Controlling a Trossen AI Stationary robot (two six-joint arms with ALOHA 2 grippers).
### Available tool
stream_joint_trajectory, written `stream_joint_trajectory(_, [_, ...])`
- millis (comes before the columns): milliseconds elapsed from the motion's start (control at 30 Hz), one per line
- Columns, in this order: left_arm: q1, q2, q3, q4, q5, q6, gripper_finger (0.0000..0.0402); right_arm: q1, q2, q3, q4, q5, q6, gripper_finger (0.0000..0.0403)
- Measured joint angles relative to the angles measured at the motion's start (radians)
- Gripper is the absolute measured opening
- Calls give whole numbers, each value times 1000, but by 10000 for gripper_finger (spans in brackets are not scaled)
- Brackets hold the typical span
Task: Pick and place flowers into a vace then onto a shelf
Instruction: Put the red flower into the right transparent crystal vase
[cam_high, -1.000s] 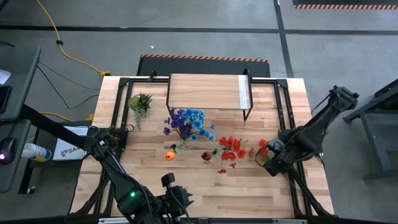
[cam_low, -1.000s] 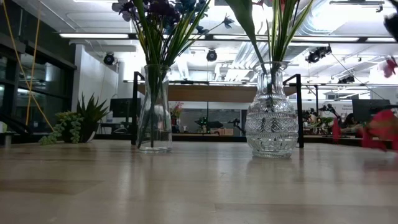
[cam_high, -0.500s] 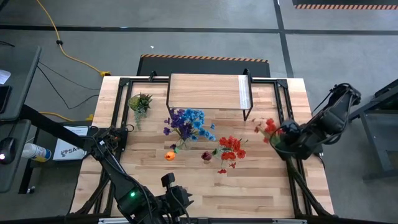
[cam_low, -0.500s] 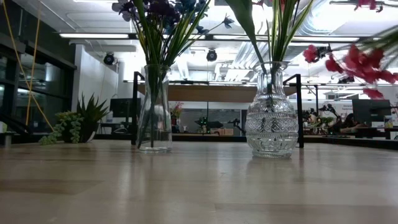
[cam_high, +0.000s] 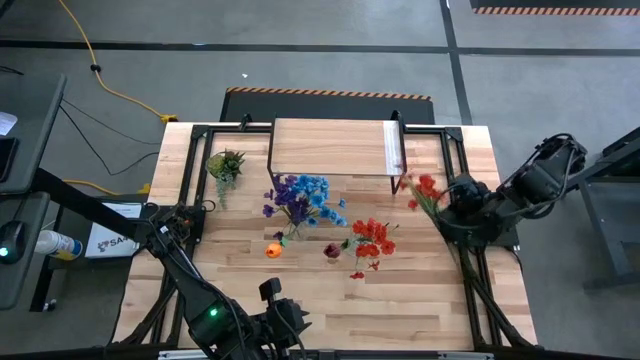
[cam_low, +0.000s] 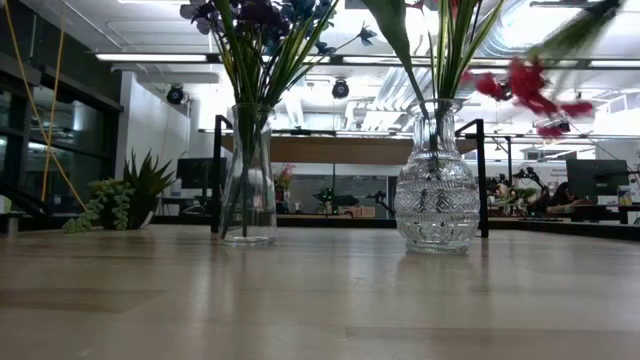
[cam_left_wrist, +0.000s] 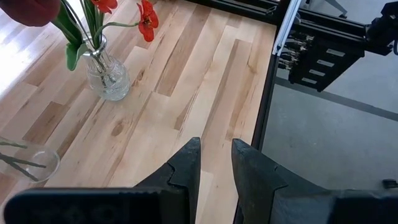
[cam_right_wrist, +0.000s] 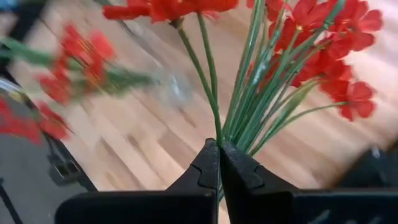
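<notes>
1. Parked well up at the near-left of the cut-glass vase (cam_low: 434, 190): left hand (cam_left_wrist: 216, 163), fingers a narrow gap apart, gripping nothing, waiting over bare worktop (cam_high: 300, 300).
2. Standing left of the cut-glass vase: plain glass vase (cam_low: 247, 175) with its blue and purple flowers (cam_high: 300, 195), untouched. Small orange bloom (cam_high: 273, 250) leaning out of it on the near side.
3. Already stocked: cut-glass vase, red flowers (cam_high: 372, 238) upright in it.
4. Up and in from the right, well right of the cut-glass vase a second ago, now closer and just off the shelf's (cam_high: 330, 146) right end: red bunch (cam_high: 425, 190) lifted clear of the worktop.
5. Clamped tight on those green stems: right hand (cam_right_wrist: 219, 163), right of the cut-glass vase.
6. Meaning: pick done, carry under way; likely next, stems lowered into a vase. Shelf top bare, that step not begun.
</notes>
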Motion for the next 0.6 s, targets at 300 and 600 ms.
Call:
stream_joint_trajectory(300, [0, 0, 0, 0, 0, 0, 124, -34, 0, 168, 190, 244, -244, 0])
stream_joint_trajectory(600, [0, 0, 0, 6, -59, -1, 124, -33, 5, 235, 619, 390, -751, 0])
